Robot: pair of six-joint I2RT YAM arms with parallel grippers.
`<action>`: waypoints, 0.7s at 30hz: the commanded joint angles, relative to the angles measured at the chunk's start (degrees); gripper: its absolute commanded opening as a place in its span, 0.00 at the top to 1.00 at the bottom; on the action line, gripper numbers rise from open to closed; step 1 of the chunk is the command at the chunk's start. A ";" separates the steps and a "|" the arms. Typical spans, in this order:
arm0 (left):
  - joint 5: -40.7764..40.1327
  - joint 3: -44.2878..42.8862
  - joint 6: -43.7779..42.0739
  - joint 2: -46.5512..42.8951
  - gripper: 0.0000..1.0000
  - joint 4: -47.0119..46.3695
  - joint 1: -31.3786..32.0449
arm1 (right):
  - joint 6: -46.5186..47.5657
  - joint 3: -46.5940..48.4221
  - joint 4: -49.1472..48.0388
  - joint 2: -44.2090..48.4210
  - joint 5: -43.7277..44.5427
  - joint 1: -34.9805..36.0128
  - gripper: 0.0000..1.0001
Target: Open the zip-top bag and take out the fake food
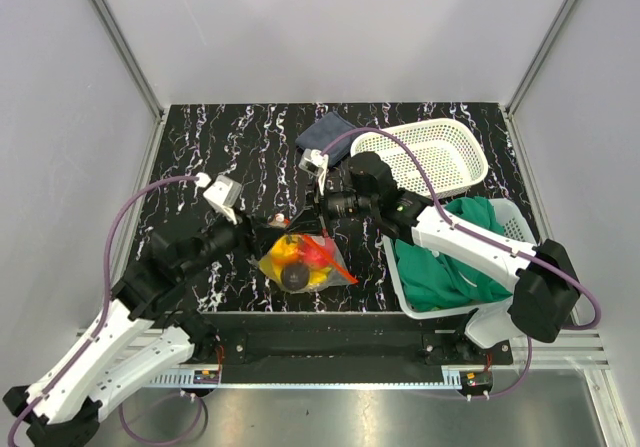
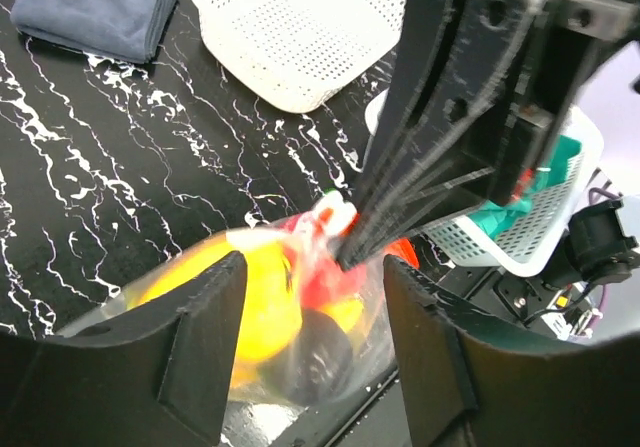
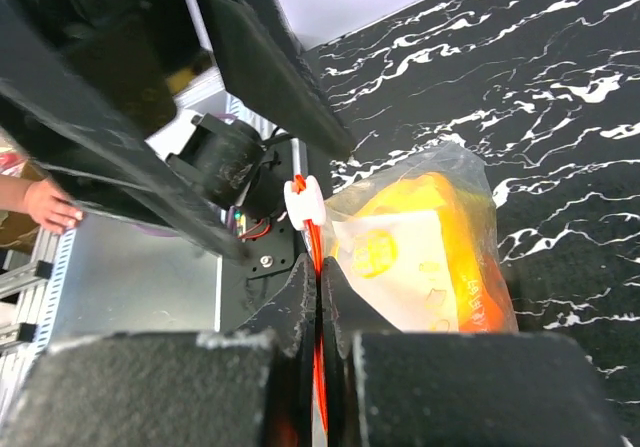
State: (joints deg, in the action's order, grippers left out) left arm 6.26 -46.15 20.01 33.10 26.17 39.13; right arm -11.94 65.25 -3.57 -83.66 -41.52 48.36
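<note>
**Right gripper pinches the zip strip while the left gripper stands wide over the bag**

The zip-top bag (image 1: 322,267) is held up above the black marbled surface (image 1: 200,157), near its front edge and between the two arms. Through the clear plastic the fake food (image 2: 262,302) shows as a large yellow piece with red pieces beside it. In the overhead view a dark round fruit (image 1: 296,276) sits towards the near side of the bag.

The right gripper (image 3: 318,279) is closed on the bag's red-orange zip strip (image 3: 317,242), which runs straight in between its two fingers. A white slider (image 3: 304,203) sits on the strip just beyond the fingertips.

The left gripper (image 2: 315,352) has its fingers (image 2: 205,347) well apart, one on each side of the bag's yellow end. Whether they touch the plastic cannot be told.

An empty white basket (image 1: 425,152) stands at the far right of the surface. Nearer the arms, a second white basket (image 1: 505,214) holds a green cloth (image 1: 445,262). A folded dark blue cloth (image 1: 325,130) lies at the back of the surface, just left of the empty basket.
</note>
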 commanded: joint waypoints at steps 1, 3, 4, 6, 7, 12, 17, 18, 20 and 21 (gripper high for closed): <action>1.03 -1.92 -0.85 3.98 0.51 -3.32 -0.20 | -1.33 1.90 -2.93 1.13 -3.04 -0.11 1.00; 1.30 -1.66 -0.76 4.95 0.59 -3.94 -0.46 | -1.76 1.81 -3.02 1.39 -3.04 -0.11 1.00; 1.21 -1.66 -0.59 5.04 0.68 -3.94 -0.64 | -1.77 1.81 -3.02 1.48 -3.04 -0.19 1.00; 1.73 -1.49 -0.85 4.78 0.79 -3.94 -1.16 | -1.85 1.63 -2.93 1.83 -2.78 -0.19 1.00; 2.00 -1.57 -1.11 4.60 0.86 -3.85 -1.34 | -1.77 1.37 -2.93 2.01 -2.69 -0.37 1.00; 4.54 -1.57 -2.26 3.81 1.00 -3.67 -1.52 | -1.59 1.80 -2.40 2.71 -1.72 -0.63 0.79; 5.25 -1.57 -1.73 4.60 1.00 -4.03 -1.52 | -2.03 4.35 -2.05 0.61 -2.78 -0.55 0.66; 5.43 -1.57 -1.73 4.60 1.00 -4.03 -1.52 | -1.86 5.23 -1.79 0.43 -2.69 -0.55 0.65; 5.17 -1.92 -1.20 4.78 1.00 -3.94 -1.52 | -1.68 5.93 -1.61 -0.19 -2.69 -0.55 0.62; 4.99 -2.01 -1.03 4.87 1.00 -3.85 -1.60 | -1.59 6.46 -1.44 -0.28 -2.43 -0.46 0.61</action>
State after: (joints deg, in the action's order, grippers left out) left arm 9.50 -46.15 18.90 37.63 24.40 37.78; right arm -13.76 67.29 -3.51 -83.57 -43.00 47.62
